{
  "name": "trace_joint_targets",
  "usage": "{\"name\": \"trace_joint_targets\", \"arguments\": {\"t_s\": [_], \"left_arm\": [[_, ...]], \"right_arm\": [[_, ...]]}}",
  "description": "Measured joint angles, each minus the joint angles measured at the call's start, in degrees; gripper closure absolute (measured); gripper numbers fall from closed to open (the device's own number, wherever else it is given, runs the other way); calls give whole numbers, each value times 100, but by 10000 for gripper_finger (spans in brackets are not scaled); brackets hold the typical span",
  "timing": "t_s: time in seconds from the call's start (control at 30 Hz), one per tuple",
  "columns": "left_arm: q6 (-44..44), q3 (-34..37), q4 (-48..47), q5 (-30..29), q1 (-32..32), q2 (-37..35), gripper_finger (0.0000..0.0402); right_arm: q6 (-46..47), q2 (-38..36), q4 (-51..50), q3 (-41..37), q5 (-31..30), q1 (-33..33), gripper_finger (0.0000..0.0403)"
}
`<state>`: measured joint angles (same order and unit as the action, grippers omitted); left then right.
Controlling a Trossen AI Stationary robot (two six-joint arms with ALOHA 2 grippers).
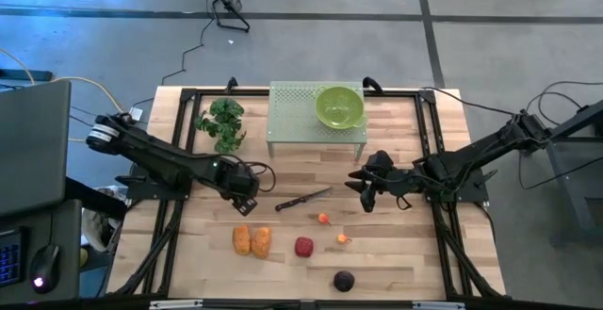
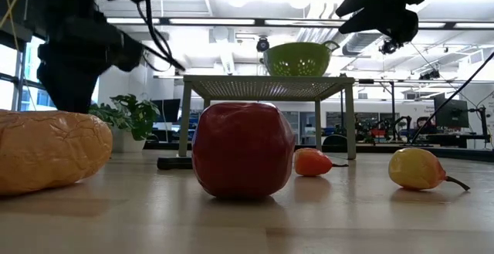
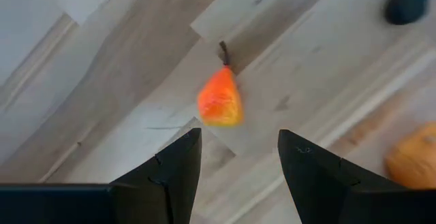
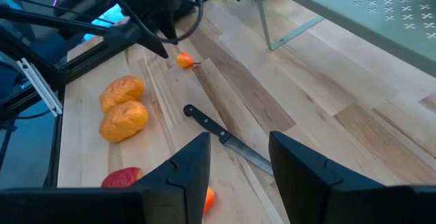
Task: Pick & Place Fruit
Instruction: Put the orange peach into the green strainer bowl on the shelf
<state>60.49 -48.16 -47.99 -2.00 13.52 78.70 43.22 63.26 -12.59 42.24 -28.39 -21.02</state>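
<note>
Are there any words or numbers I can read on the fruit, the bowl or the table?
None: no readable word, number or label shows in any view.
The red apple, the green bowl and the wooden table carry no writing.
A small lit panel at the table's left edge is too small to read.

One camera hangs overhead, looking straight down on the whole wooden table (image 1: 396, 244). Another sits at tabletop height, right up against the red apple (image 2: 243, 150), facing level across to the green stand (image 2: 266, 88) and the room behind. Each wrist camera peers past its own fingers: the left close over a small orange fruit (image 3: 220, 100), the right farther back, sharing the knife (image 4: 228, 142) with the overhead view.
</note>
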Motion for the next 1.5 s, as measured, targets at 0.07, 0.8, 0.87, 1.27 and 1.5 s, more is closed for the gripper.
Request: {"name": "trace_joint_targets", "arguments": {"t_s": [0.07, 0.8, 0.87, 1.27, 1.5], "left_arm": [[2, 0, 38, -24, 0, 139, 211], [26, 0, 401, -333, -4, 859, 211], [26, 0, 402, -336, -4, 859, 211], [-18, 0, 396, -352, -4, 859, 211], [2, 0, 403, -351, -4, 859, 211]], "right_arm": [[0, -2, 1, 0, 1, 0, 259], [0, -4, 48, 2, 5, 0, 259], [0, -4, 51, 2, 5, 0, 259], [0, -4, 85, 2, 7, 0, 259], [0, -4, 83, 2, 25, 0, 259]]}}
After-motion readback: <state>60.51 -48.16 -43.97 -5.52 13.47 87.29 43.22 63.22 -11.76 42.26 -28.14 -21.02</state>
